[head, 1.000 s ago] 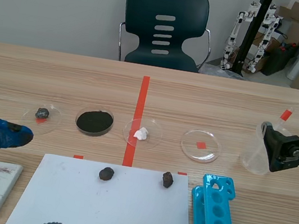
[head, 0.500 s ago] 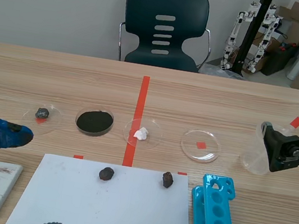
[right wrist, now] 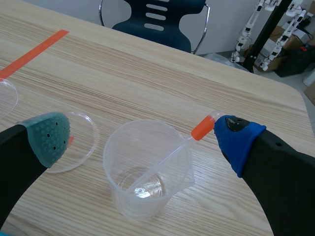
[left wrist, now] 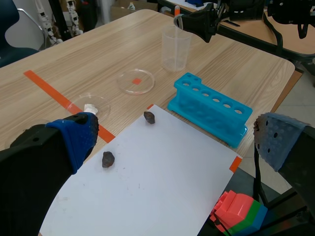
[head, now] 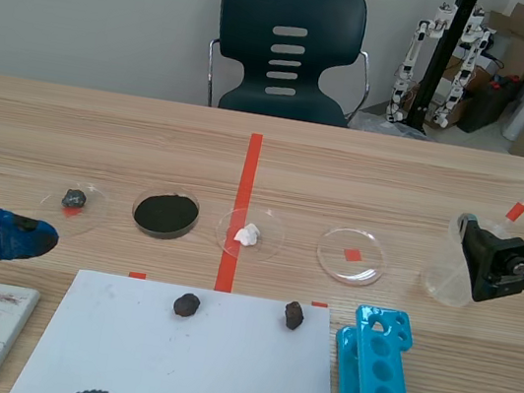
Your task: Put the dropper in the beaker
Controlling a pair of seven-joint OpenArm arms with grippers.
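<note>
The clear plastic dropper with the orange bulb (right wrist: pixel 183 143) has tipped from nearly upright a second ago to a slant. Its tip sits at the bottom of the clear plastic beaker (right wrist: pixel 147 204), which stands on the desk (right wrist: pixel 123 73) between the spread fingers of the right gripper (right wrist: pixel 142 138). The bulb is just beside the blue-padded one. The left gripper (left wrist: pixel 177 140) has its fingers spread above a white sheet (left wrist: pixel 162 187), pinching nothing.
</note>
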